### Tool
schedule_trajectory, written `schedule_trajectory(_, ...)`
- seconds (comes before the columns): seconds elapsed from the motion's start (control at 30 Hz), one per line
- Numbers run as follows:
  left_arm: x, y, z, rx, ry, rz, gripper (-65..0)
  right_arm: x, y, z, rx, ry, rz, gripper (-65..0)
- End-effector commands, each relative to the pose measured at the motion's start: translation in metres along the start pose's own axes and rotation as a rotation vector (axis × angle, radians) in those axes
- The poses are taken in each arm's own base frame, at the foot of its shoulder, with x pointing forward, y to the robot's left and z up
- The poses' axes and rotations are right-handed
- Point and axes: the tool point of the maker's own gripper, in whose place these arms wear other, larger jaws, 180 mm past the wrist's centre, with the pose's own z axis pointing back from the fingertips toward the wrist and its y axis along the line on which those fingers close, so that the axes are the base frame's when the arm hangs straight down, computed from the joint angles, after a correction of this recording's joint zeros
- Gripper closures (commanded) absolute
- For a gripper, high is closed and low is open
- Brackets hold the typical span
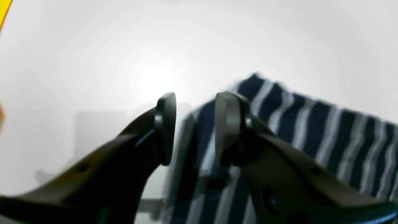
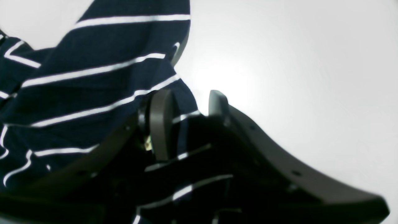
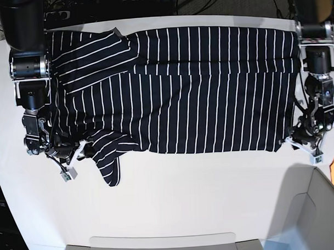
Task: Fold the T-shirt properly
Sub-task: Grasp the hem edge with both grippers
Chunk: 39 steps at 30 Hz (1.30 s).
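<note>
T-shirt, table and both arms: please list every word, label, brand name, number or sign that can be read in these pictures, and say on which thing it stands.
None can be read.
T-shirt: white stripes only, no print or tag showing.
Table: bare white, unmarked.
Left gripper and right gripper: plain dark parts, no readable marking.

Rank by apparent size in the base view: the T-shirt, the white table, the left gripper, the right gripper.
1. White table, which extends past the shirt on every side.
2. T-shirt, spread over most of the table's upper half.
3. Left gripper and right gripper: both small and look alike, so unranked.
</note>
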Motion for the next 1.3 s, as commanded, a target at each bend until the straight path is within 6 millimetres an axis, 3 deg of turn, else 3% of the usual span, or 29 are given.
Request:
schedule_trajectory(0.0,0.032,0.001,0.005,0.004,-0.07,-0.015,-21.5,0.014,-0.011,0.008,-0.025,-0.016,0.016,-20.1)
schedule_trajectory(0.37,0.018,-0.002,-0.012,0.015,0.003,-0.07,-21.7,0.012,-0.009,0.007,-0.021,-0.013,0.015,-20.1)
schedule_trajectory(0.47,0.015,-0.013,-0.012,-0.047,0.007,-0.112,-21.6,0.01,-0.01,0.007,-0.023,-0.01,0.014,-20.1)
schedule_trajectory(0.6,0.003,-0.017,-0.018,-0.06,0.012,-0.109,-21.7,0.01,-0.003,0.008,-0.018,-0.026,0.046,-20.1)
schedule_trajectory(0.73,-0.022,-0.011,-0.033,-0.04,0.073,-0.062,-21.7,0.009,0.002,0.008,-0.012,-0.036,0.066,-20.1)
schedule_trajectory(0.93,-0.032,-0.029,-0.038,-0.074,0.094,-0.061,-21.7,0.01,0.003,0.008,-0.011,-0.037,0.067,-20.1)
schedule_trajectory(1.03,-0.042,-0.047,-0.041,-0.11,0.119,-0.098,-21.3,0.012,0.003,0.008,-0.01,-0.04,0.068,-20.1)
schedule_trajectory(1.1,-0.06,-0.058,-0.042,-0.15,0.156,-0.176,-17.4,0.012,0.004,0.007,-0.01,-0.04,0.069,-20.0)
schedule_trajectory(1.17,-0.07,-0.061,-0.043,-0.156,0.171,-0.205,-9.1,0.01,0.004,0.008,-0.011,-0.024,0.07,-19.3)
schedule_trajectory(1.23,-0.07,-0.06,-0.044,-0.156,0.157,-0.201,0.0,0.007,0.003,0.008,-0.012,0.005,0.071,-15.2)
schedule_trajectory(1.27,-0.073,-0.059,-0.044,-0.161,0.143,-0.191,0.0,0.011,0.003,0.009,-0.014,-0.001,0.074,-11.8)
